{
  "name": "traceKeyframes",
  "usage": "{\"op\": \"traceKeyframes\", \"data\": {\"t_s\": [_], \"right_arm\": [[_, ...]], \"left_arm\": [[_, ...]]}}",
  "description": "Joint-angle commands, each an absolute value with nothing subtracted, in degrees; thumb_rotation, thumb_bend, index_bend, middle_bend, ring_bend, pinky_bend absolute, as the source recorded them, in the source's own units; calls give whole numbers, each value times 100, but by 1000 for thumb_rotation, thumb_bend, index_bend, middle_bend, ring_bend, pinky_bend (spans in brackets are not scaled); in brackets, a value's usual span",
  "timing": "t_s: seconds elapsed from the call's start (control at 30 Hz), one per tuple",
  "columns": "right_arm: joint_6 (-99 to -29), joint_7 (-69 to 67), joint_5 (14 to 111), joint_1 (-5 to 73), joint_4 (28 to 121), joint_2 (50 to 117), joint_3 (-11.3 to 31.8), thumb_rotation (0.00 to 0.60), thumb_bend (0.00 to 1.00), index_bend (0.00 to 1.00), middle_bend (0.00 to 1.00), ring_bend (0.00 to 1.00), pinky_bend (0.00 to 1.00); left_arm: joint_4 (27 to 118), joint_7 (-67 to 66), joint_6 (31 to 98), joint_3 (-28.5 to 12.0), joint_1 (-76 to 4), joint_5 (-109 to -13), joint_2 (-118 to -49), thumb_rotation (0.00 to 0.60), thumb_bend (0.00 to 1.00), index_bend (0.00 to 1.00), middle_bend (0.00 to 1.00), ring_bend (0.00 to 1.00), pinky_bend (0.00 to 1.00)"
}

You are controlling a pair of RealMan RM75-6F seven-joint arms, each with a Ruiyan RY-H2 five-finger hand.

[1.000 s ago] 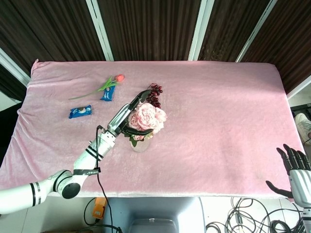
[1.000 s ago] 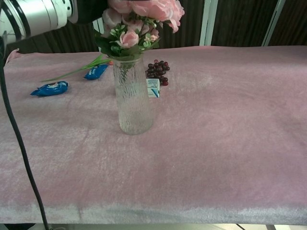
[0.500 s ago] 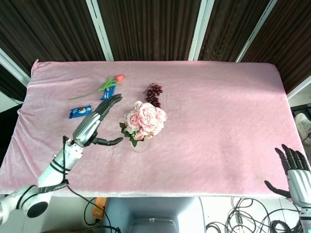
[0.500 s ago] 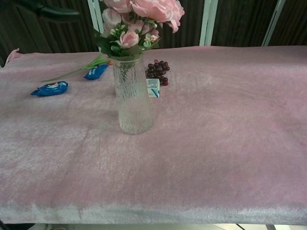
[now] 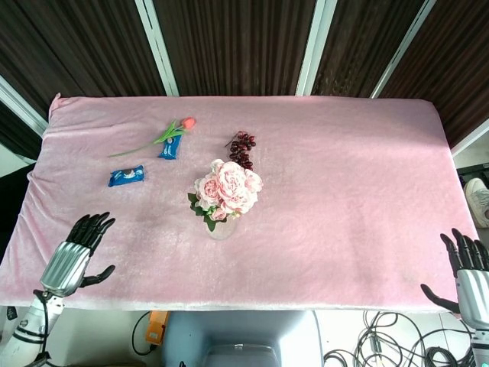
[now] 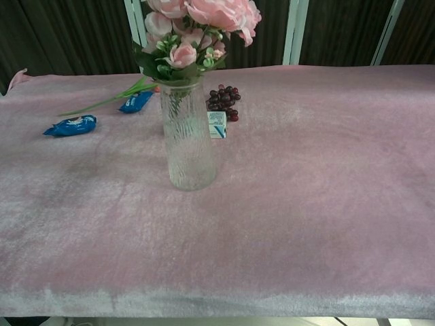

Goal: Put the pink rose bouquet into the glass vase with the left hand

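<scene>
From my chest view neither hand shows at all, and the top of the pink rose bouquet [image 6: 204, 27] is cut off by the frame's upper edge; its stems blur behind the ribbed wall of the glass vase [image 6: 189, 139]. The bouquet stands in that vase, upright near the middle of the tabletop [image 5: 344, 191]. In the head view I see my left hand [image 5: 75, 256] at the near left edge, fingers [image 5: 93, 226] spread and holding nothing, its arm mostly out of frame. My right hand [image 5: 467, 274] sits at the near right corner, fingers apart, partly cropped. Behind the vase lie a grape bunch [image 6: 223, 102] and a small white box [image 6: 217, 124], the box hidden under the blooms from above. Further left are two blue packets [image 5: 125, 176] [image 5: 170, 147] and a single tulip [image 5: 153, 139].
</scene>
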State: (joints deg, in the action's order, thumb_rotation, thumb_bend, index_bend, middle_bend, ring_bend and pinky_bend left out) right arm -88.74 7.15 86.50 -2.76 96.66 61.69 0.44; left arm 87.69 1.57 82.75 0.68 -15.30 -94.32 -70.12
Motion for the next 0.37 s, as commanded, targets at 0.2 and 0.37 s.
{"op": "traceKeyframes", "data": {"t_s": [0.2,0.37], "right_arm": [[-8892,620,8729,-309,9635,6138,1,600,301,0,0,0,0],[-8919,569,8760,-330,9619,6117,-8,600,302,0,0,0,0]], "left_arm": [[8366,-986,8529,103,-1135,-9405,-7576,600,228,0,0,0,0],[8362,-1126,8577,107,-1112,-9460,-7633,600,224,0,0,0,0]]}}
